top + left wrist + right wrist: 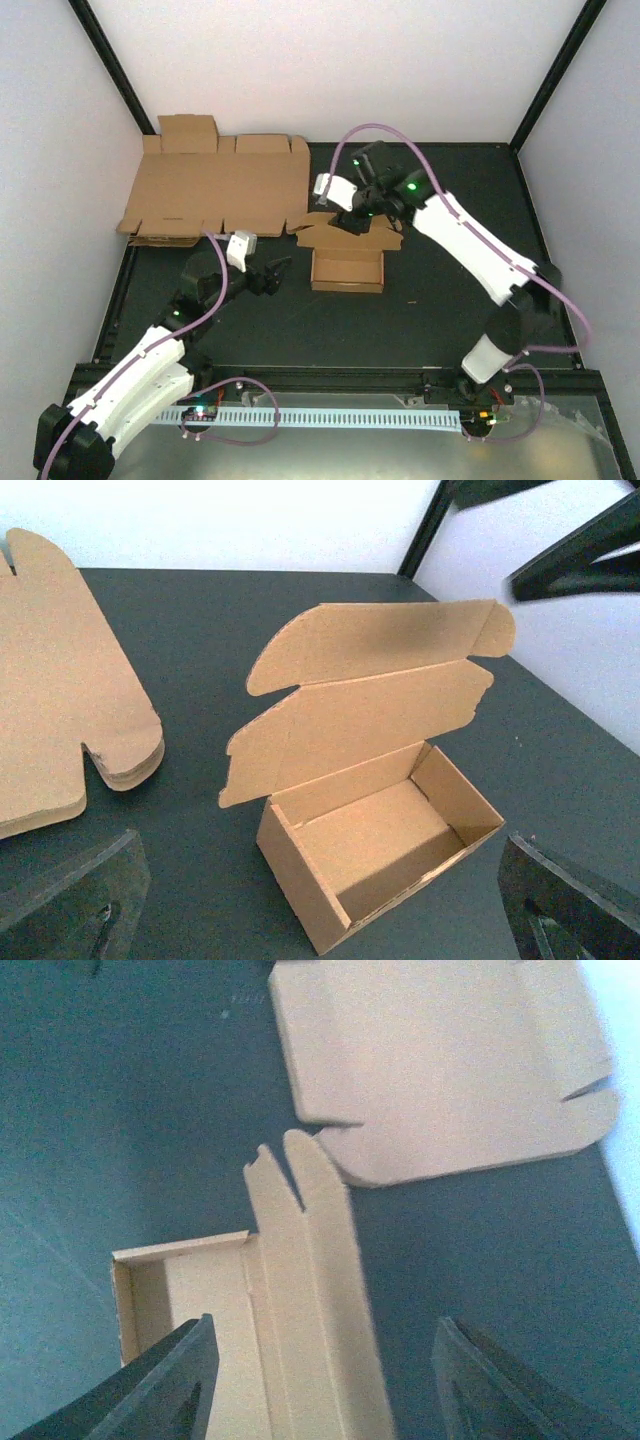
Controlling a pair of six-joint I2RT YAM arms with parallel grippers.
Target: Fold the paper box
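noted half-folded brown cardboard box [347, 270], lid flap [360, 725] raised. found left gripper [279, 275] spread wide, empty, near box. found right gripper [353, 224] parted astride lid flap, no grip seen.

paper box [346, 268]: was plain brown
counter [430, 290]: was matte black
arms [470, 240]: were white with black joints
cables [375, 126]: were purple

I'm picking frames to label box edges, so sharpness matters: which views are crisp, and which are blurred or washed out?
Top external: evenly lit and sharp, the paper box clear-edged. Left wrist: the box is crisp, but the right arm at top right is smeared. Right wrist: soft throughout, the lid edges fuzzy, the flat cardboard sheets paling toward the right edge.
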